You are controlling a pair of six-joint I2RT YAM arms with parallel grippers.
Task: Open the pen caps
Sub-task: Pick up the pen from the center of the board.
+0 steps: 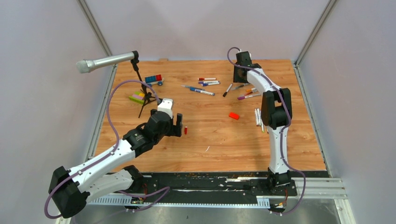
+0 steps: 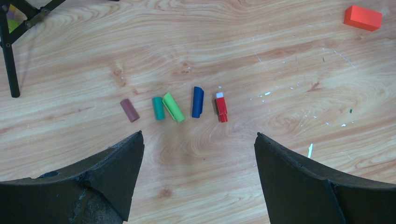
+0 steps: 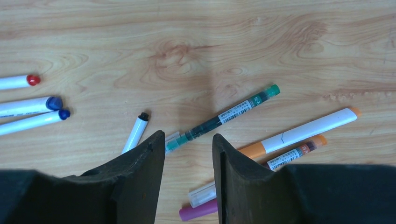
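Several loose pen caps lie in a row on the wood ahead of my left gripper (image 2: 199,134): brown (image 2: 129,110), teal (image 2: 158,108), light green (image 2: 173,107), blue (image 2: 197,102) and red (image 2: 221,108). The left gripper is open wide over bare wood and holds nothing. My right gripper (image 3: 188,135) hangs open above scattered pens at the back right, with nothing between its fingers. Under it lie a green pen (image 3: 224,114), an orange-and-white pen (image 3: 303,133), a purple pen end (image 3: 201,212) and a clear cap (image 3: 203,195). Blue-tipped pens (image 3: 28,106) and a red-tipped pen (image 3: 18,81) lie to the left.
A grey microphone (image 1: 105,61) on a black tripod (image 2: 11,60) stands at the back left, beside toy bricks (image 1: 153,80). An orange-red block (image 1: 234,115) lies mid-table. White pens (image 1: 258,116) lie next to the right arm (image 1: 273,107). Grey walls close in the table.
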